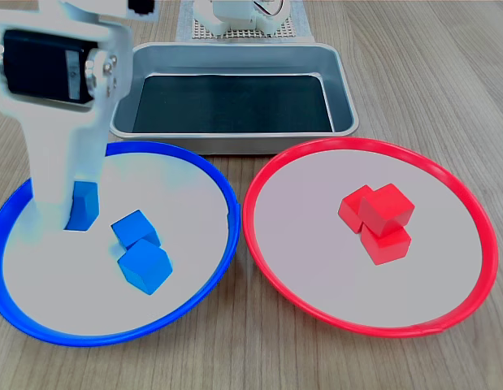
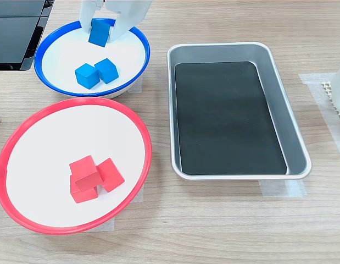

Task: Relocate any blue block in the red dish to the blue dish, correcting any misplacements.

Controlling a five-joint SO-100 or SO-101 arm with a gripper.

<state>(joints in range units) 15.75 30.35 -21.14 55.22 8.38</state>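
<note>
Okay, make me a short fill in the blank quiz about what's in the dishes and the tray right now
1. The red dish holds only ____ cubes.
2. The claw is around a blue block over the ____ dish.
3. The metal tray holds ____ cubes.
4. Counting the one in the claw, the number of blue cubes in view is ____.

Missing words: red; blue; no; three

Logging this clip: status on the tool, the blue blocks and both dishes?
Tool closed on blue block, over blue dish. Two more blue cubes inside. Red dish: red cubes only. Nothing obstructing.
</note>
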